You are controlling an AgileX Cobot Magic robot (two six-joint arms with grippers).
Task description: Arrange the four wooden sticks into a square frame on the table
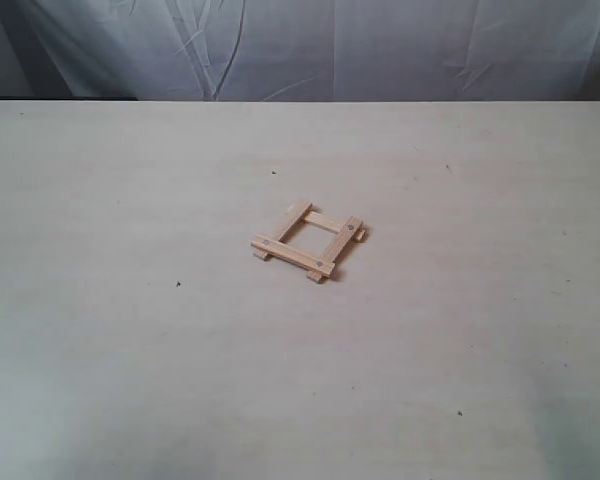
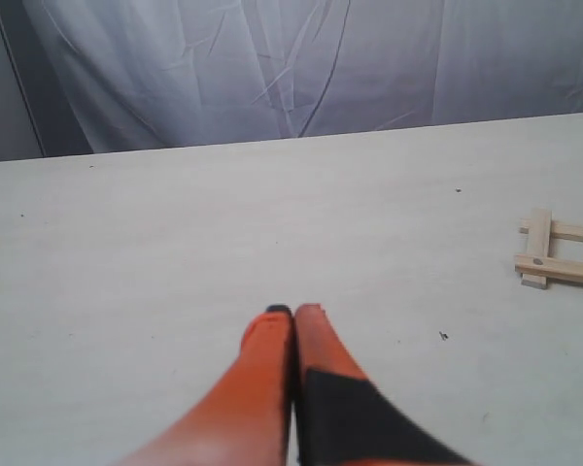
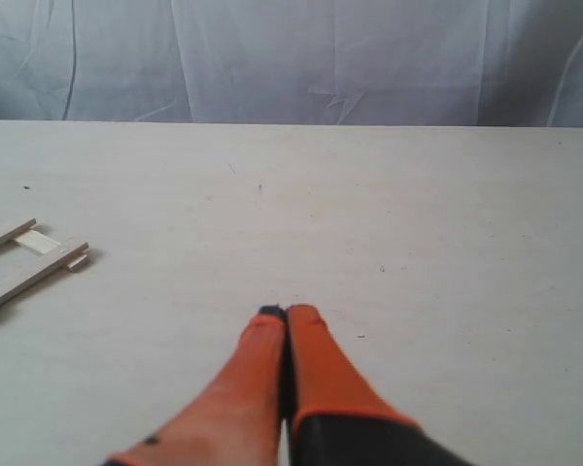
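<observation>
Exterior view: shows frame (image 1: 292,254) lying flat on table (image 1: 130,350), a little right of centre, turned cornerwise to the camera. Made of four sticks (image 1: 338,245), ends overlapping and jutting slightly past the corners. Closed on all four sides, open in the middle. Shows dark holes at three corners: left, near, right. Far corner too small to tell. Looks like the two wider sticks, near side and right side, on top, with narrower ends poking out beneath them. A few dark specks on the tabletop, all apart from the frame. Wrinkled pale cloth (image 1: 380,50) behind the far table edge.

Left wrist view: shows left gripper (image 2: 291,313) clenched, orange fingers (image 2: 267,340) pressed together, nothing held. Well above bare table; not touching it. Catches part of the frame at the picture edge, well apart from the fingertips.

Right wrist view: shows right gripper (image 3: 285,313) likewise clamped tight on nothing, tips meeting over bare table. No contact with the surface. Catches one corner of the frame at the picture edge, well apart from the tips.
</observation>
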